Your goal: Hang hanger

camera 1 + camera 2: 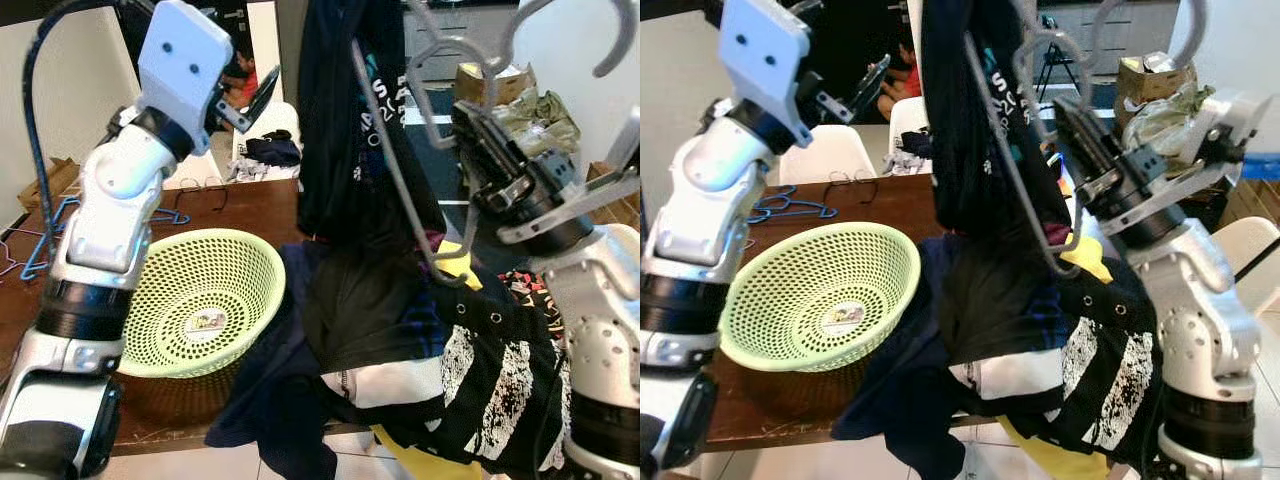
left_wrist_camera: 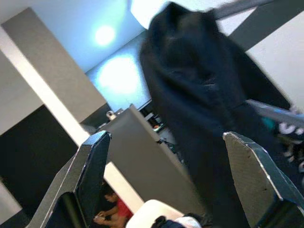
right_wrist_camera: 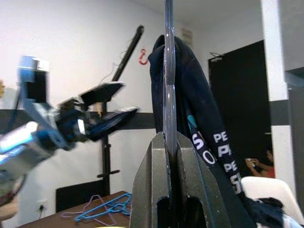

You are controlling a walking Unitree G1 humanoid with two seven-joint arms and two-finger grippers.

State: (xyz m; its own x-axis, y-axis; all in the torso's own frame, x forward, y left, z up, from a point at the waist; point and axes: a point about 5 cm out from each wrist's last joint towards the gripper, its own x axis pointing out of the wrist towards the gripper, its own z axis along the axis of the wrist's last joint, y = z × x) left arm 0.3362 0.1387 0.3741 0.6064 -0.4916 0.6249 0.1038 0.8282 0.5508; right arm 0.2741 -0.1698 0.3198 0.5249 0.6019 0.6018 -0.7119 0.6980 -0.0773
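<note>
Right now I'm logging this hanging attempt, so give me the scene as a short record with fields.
right gripper: raised, shut on the grey hanger
hanger load: dark garment with white lettering draped over it
left gripper: raised beside the garment, fingers open, holding nothing
table: brown wooden top
basket: green mesh basket, empty but for a label
clothes pile: dark and black-and-white clothes at the table edge
spare hangers: blue ones on the table
background: seated person
</note>
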